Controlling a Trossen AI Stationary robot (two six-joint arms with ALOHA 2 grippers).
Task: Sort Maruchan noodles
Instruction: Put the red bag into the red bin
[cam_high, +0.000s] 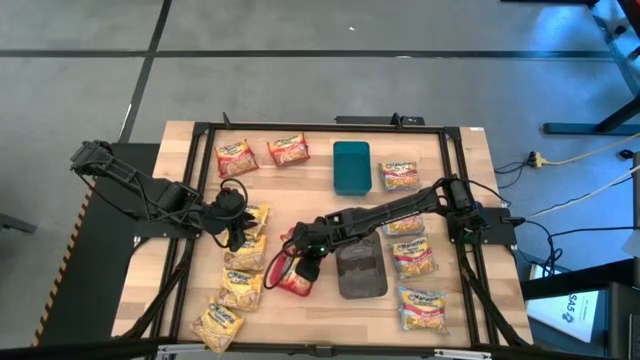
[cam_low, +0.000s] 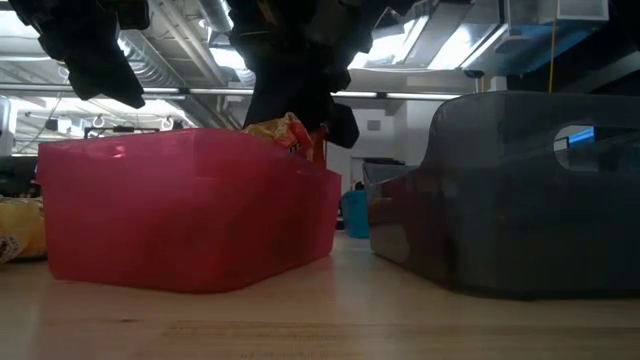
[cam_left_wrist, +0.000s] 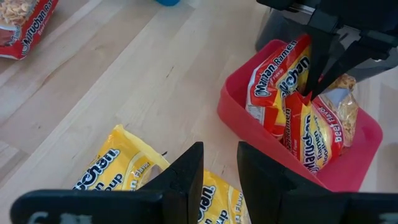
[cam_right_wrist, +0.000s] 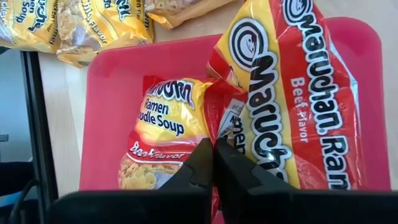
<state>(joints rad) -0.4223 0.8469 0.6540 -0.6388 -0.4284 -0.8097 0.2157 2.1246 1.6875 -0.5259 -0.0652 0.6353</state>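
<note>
Wooden bench (cam_high: 180, 180) seen from above, w/ two dark robot arms reaching in from either side. Right hand (cam_high: 306, 268) sits over a red tray (cam_high: 277, 281) near the front centre of the bench; its fingers (cam_right_wrist: 239, 171) are pressed together, pinching the edge of a red beef-flavor packet (cam_right_wrist: 298, 93) that stands tilted in the tray. A second red packet (cam_right_wrist: 163, 134) leans in the tray beside it. Just right of the red tray is a grey tray (cam_high: 360, 270), & a teal tray (cam_high: 351, 166) lies toward the back. Left hand (cam_high: 234, 226) hangs above a column of yellow packets (cam_high: 243, 275) left of the red tray, fingers partly apart, holding nothing. Two more red packets (cam_high: 260, 154) lie at the back left of the bench. Blue-and-pink packets (cam_high: 412, 252) run down the right side, w/ one beside the teal tray. From bench level, the red tray's wall fills the left & the grey tray's wall the right.
</note>
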